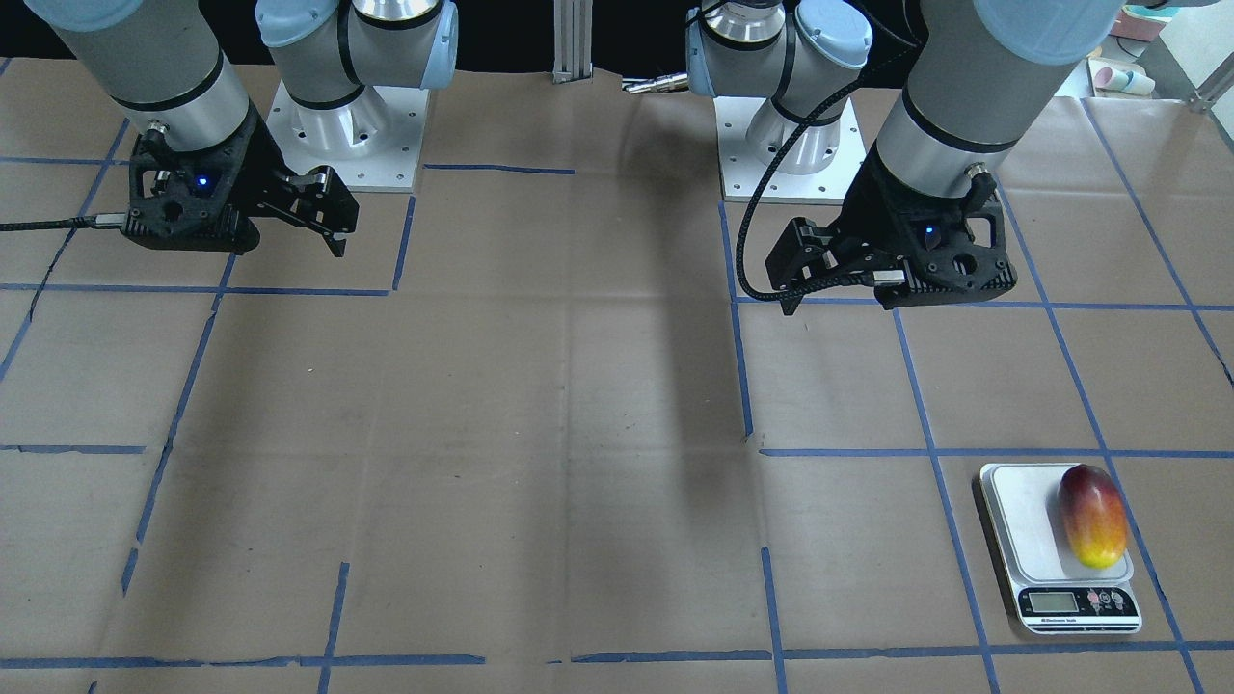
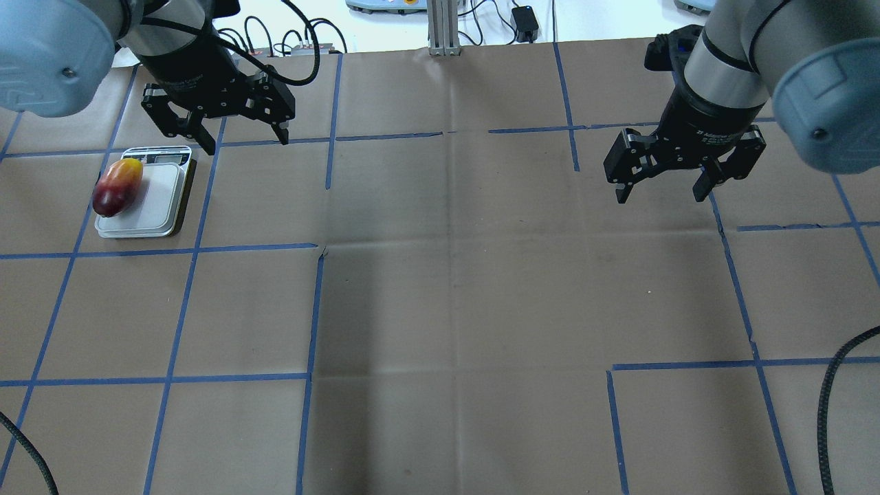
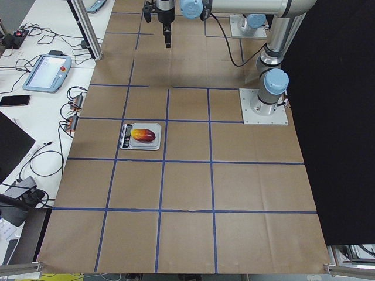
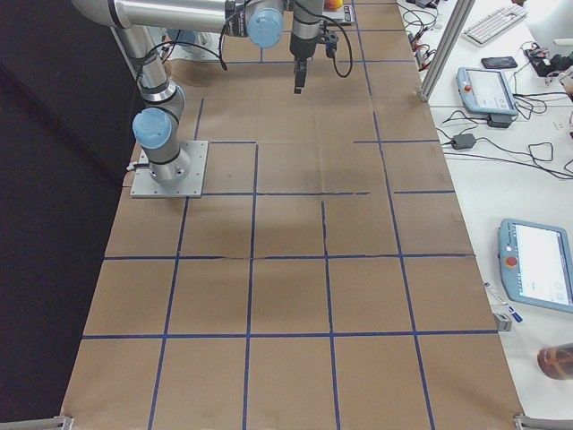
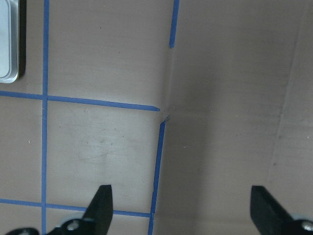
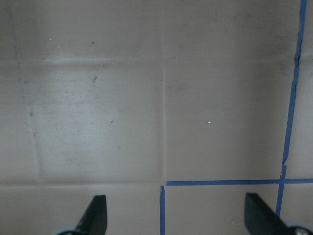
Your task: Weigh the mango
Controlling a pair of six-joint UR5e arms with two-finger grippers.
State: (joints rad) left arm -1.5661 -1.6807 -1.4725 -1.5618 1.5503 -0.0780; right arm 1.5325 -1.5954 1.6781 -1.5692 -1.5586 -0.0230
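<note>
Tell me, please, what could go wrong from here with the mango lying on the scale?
1. The mango lies along one edge of the digital kitchen scale, not centred on its platform. Being rounded, it might roll off or skew the reading.
2. The open left hand hovers above the table on the scale's side away from the mango. A low sweep there could nudge the scale.

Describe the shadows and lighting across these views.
Front-facing view: a broad soft shadow falls down the middle of the table; the mango and scale are evenly lit, the display too small to read. Left wrist view: the right half is shaded, the fingers of the left tool dark silhouettes.
</note>
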